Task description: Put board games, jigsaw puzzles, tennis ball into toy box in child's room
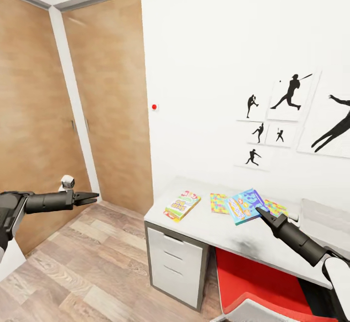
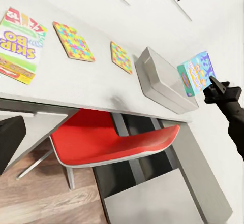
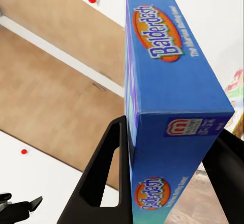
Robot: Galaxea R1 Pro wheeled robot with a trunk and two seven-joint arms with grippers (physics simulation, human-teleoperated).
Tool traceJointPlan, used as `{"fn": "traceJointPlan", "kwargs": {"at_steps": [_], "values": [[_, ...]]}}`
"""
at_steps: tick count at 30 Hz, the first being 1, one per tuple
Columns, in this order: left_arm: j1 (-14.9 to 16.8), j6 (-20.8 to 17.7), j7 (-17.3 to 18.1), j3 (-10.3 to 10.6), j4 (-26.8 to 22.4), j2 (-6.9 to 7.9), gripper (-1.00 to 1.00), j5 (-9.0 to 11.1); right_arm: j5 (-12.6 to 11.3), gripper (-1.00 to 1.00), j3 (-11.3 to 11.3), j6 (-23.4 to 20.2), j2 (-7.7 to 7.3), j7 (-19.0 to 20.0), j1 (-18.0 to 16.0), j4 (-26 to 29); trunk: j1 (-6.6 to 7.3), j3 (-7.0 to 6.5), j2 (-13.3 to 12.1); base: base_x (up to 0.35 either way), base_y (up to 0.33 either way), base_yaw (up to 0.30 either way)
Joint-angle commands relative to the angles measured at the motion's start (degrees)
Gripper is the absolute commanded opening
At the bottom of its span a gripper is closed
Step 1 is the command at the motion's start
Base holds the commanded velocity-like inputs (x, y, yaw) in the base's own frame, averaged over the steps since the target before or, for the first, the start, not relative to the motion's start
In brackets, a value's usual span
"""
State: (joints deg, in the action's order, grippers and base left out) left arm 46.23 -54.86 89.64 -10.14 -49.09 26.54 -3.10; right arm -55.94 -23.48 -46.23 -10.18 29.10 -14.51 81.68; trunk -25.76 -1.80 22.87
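Midway through the clear-up, I had the blue board game (image 3: 170,82), lettered "Balderdash", clamped edge-on in my right gripper (image 3: 168,173), both fingers pressed to its broad faces, and I carried it above the table (image 1: 214,232). From the head view the box showed face-up over the tabletop at the tip of my right arm, overlapping one of the jigsaw puzzles (image 1: 219,203), with the second puzzle (image 1: 275,208) just beyond it toward the toy box (image 1: 324,222). That grey bin stood at the far end of the desk near the wall, and as far as I could see into it from my left wrist camera (image 2: 162,79) nothing lay inside, though its interior was mostly hidden. The "SKIP BO" game (image 1: 182,205) rested flat at the near corner above the drawers, well apart from the bin, untouched. My left gripper (image 1: 86,197) hung out over the wooden floor beside the wardrobe doors, holding nothing, its jaws spread wide open. By my reckoning the job was barely begun: one game in hand and not yet delivered, one game and two puzzles on the desk waiting, while the third game, the tennis ball and the bed were out of my sight. A red chair (image 2: 112,137) sat tucked under the desk between me and the bin.
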Motion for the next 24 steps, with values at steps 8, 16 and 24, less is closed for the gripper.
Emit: {"fn": "traceJointPlan", "kwargs": {"at_steps": [8,16,24], "values": [[0.0,-0.6,0.4,-0.1,0.0,0.01,1.0,-0.4,-0.4,-1.0,-0.2,-0.4,0.07,0.2,-0.1,-0.1,-0.02,-0.28,0.0,0.0,0.0,-0.28],[0.0,-0.6,0.4,-0.1,0.0,0.32,1.0,-0.4,-0.4,-1.0,-0.2,-0.3,0.09,0.2,0.0,-0.1,-0.02,-0.59,0.0,0.0,0.0,-0.28],[-0.2,-0.5,0.4,-0.2,0.0,0.33,1.0,-0.3,-0.6,-1.0,-0.2,-0.3,0.02,0.3,-0.1,-0.3,-0.02,-0.89,0.0,0.0,0.0,-0.28]]}}
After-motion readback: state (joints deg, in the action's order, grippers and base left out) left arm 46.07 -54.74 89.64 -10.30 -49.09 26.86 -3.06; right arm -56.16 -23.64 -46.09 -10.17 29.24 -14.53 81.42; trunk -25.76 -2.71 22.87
